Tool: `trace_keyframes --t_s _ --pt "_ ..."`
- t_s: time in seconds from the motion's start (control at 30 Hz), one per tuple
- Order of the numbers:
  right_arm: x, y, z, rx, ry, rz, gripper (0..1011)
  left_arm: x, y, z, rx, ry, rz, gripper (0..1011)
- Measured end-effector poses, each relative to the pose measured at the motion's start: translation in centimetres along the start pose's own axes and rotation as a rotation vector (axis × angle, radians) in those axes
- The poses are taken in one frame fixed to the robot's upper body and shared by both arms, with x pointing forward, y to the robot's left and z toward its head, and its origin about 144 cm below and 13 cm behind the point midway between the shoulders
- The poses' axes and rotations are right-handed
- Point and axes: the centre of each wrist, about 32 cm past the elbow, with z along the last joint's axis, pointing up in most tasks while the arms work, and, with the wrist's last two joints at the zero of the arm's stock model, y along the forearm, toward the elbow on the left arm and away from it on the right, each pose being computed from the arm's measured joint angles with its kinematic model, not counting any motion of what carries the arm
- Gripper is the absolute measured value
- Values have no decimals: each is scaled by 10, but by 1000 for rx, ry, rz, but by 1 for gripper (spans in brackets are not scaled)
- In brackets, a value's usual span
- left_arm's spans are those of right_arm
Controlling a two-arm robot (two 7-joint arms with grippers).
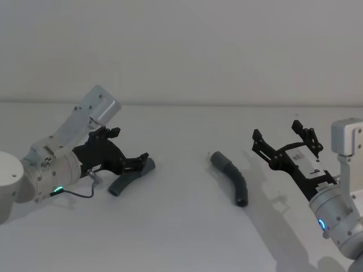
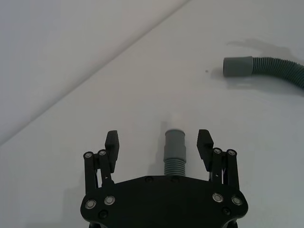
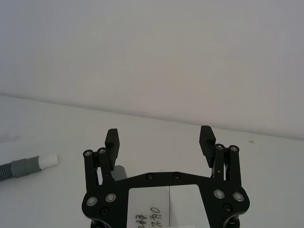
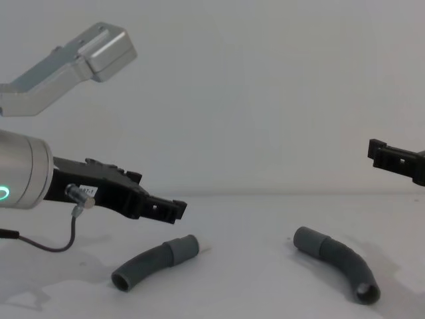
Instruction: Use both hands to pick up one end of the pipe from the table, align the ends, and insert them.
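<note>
Pipe pieces, two short curved dark-grey ribbed hoses, are lying on the plain matte white table [image 1: 181, 243]. The left piece [image 1: 120, 185] is lying toward the table's left edge and the right piece [image 1: 231, 177] right of the middle, well apart. The black plastic left gripper [image 1: 139, 163] is reaching low and forward, hovering just above the left piece. Its fingers are spread wide either side of the smooth grey cuff with white tip [image 2: 174, 142], not touching it. The black plastic right gripper [image 1: 276, 130] is hanging raised near the right edge, tilted upward. Its fingers are spread and holding nothing, apart from the right piece's plain grey cuff [image 2: 237, 66].
</note>
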Motion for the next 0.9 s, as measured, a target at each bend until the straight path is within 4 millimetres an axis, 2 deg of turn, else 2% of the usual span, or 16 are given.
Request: trace_keyframes --t_s 0.9 --pt "0 0 0 0 0 0 1002 1 -14 -7 76 40 -36 1000"
